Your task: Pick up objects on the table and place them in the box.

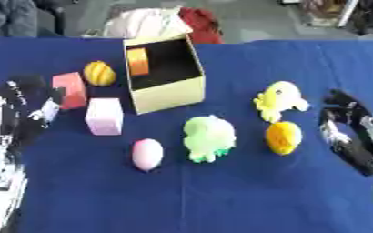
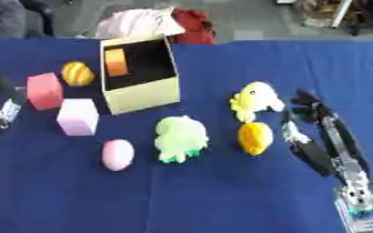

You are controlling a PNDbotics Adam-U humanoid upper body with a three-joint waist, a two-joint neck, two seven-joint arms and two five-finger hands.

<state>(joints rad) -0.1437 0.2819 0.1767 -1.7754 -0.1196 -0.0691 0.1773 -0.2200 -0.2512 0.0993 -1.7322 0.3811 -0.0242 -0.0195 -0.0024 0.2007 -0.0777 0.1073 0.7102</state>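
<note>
Box (image 1: 167, 93) sits open with an orange block (image 1: 138, 61) inside; toys lie around it. Right hand (image 2: 305, 119) and left hand (image 1: 32, 107) both look open, holding nothing.

Pale cloth (image 1: 146, 22) and red fabric (image 1: 203, 22) lie beyond the blue table (image 1: 221, 200)

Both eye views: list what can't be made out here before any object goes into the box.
- Box: in both views its near wall hides the floor; only an orange block shows inside.
- Left hand: left eye view, blurred, so its fingers' pose is unreadable; the right eye view's left edge cuts it off.
- Right hand: dark and blurred in both views, fingers not readable.
- Green toy: too blurred to identify.
</note>
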